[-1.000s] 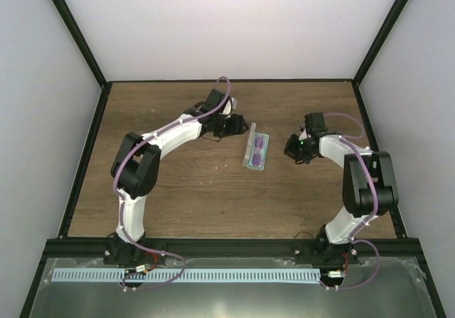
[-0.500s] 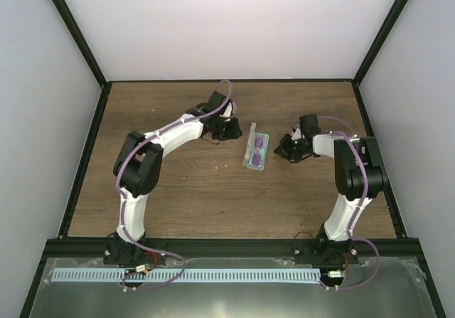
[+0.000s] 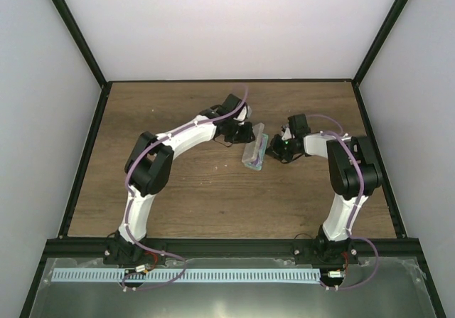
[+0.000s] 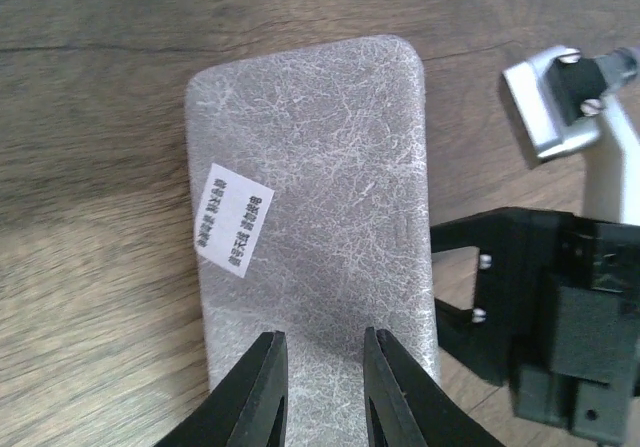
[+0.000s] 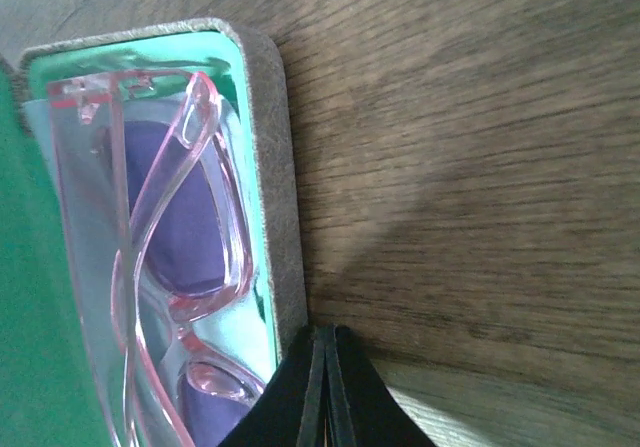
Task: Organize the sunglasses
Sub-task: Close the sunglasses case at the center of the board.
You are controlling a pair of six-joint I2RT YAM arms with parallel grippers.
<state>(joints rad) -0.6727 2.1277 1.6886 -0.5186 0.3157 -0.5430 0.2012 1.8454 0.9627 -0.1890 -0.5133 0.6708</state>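
The sunglasses [image 5: 175, 207], with a clear pink frame and purple lenses, lie inside the open case on its teal lining; they show faintly in the top view [image 3: 261, 148]. The case [image 3: 252, 159] sits mid-table with its grey textured lid [image 4: 320, 167] tilted up. My left gripper [image 4: 322, 377] is open, its fingers spread over the lid's outer face, at the case's left in the top view [image 3: 242, 134]. My right gripper [image 5: 325, 345] is shut and empty, its tip against the case's grey rim [image 5: 275, 167], at the case's right [image 3: 274, 149].
The right arm's black wrist [image 4: 550, 307] is close beside the lid in the left wrist view. A white label [image 4: 230, 220] is stuck on the lid. Bare wooden table [image 3: 199, 190] surrounds the case, bounded by a black frame and white walls.
Both grippers have closed in on the case from either side. The left one moved right and the lid now stands tilted up. The right one moved left to the case's rim.
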